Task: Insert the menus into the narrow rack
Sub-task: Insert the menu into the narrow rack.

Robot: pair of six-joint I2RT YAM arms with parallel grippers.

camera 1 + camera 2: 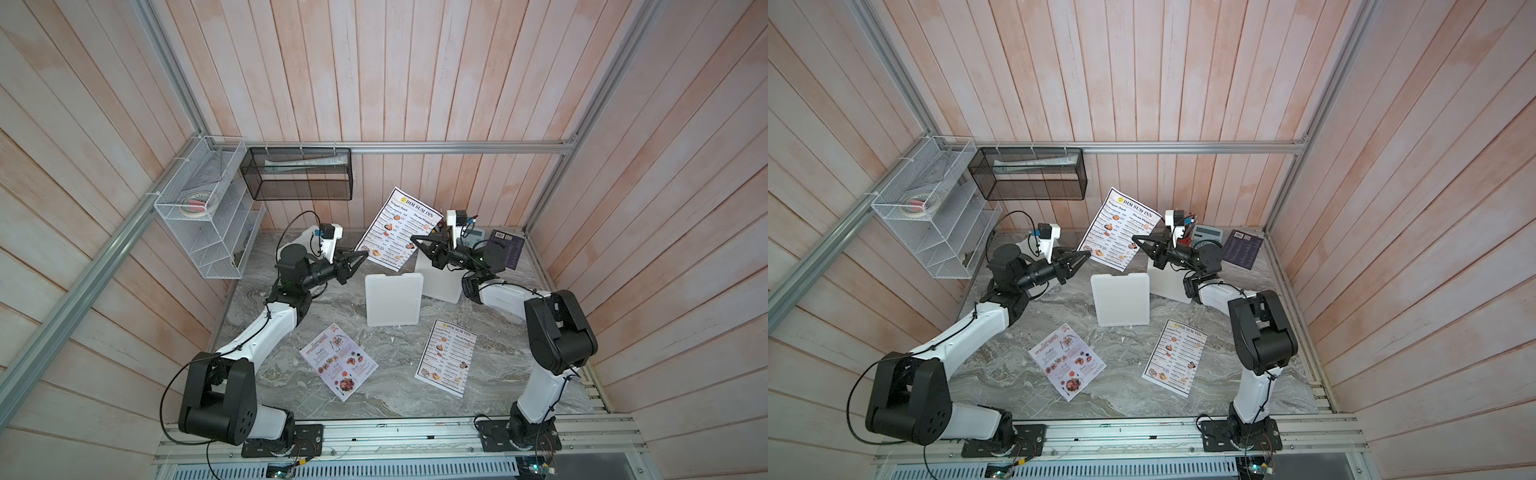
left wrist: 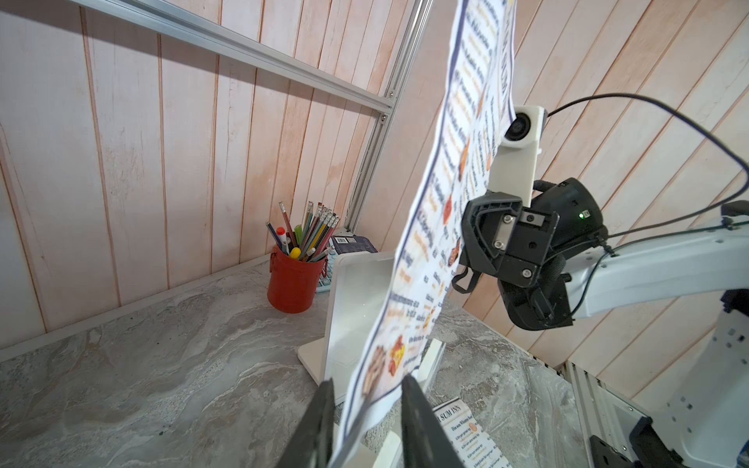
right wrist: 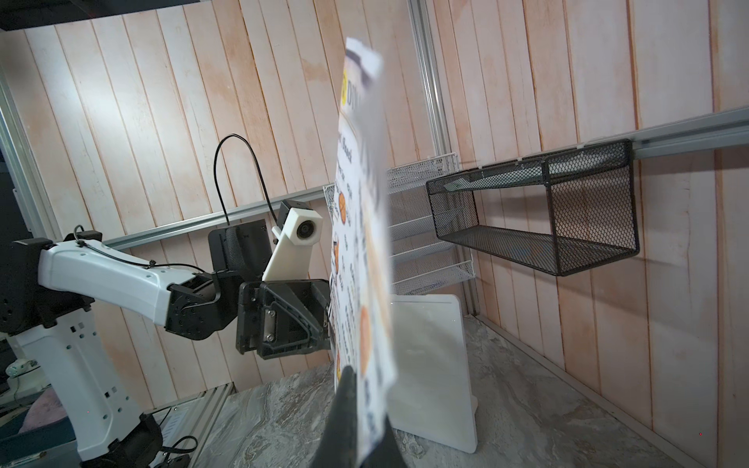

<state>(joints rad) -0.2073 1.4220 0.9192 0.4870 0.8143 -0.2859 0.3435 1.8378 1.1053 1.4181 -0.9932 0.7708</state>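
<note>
Scene: from where I stand, two arms meet above the far half of the bench [image 1: 395,368]; one sheet hangs between them.
Held menu [image 1: 399,228]: a white, dark-bordered "DIM SUM INN" sheet; off the bench, tilted, heading uppermost, bowed along its length; it hangs just above the rack, near the far edge.
Right gripper [image 1: 413,237]: pinched closed on the menu's side edge; this looks like the only firm hold.
Left gripper [image 1: 363,258]: jaws narrowly parted, astride the menu's lower corner; its wrist view shows paper between the fingers [image 2: 320,417] with a gap, so I judge it guides rather than clamps.
Rack [image 1: 392,299]: white upright plates on a base, mid-bench toward the far edge; narrow gaps between plates; no menu in it that I can see.
Other menus: the Special Menu [image 1: 338,361] lies flat near the front-left; a second Dim Sum menu [image 1: 446,357] lies flat near the front-right; both well apart from the rack.
Risk, slot: the limp lower edge may land on a plate top and buckle instead of entering the gap; the bow in the sheet would cause it.
Risk, grip: the corner may swing out of the loose left jaws; arms moving unevenly could crease or tear the paper.
Risk, clutter: the right arm is near the pencil pot [image 2: 292,279] by the far edge; a wide swing could knock it, or nudge the rack.
</note>
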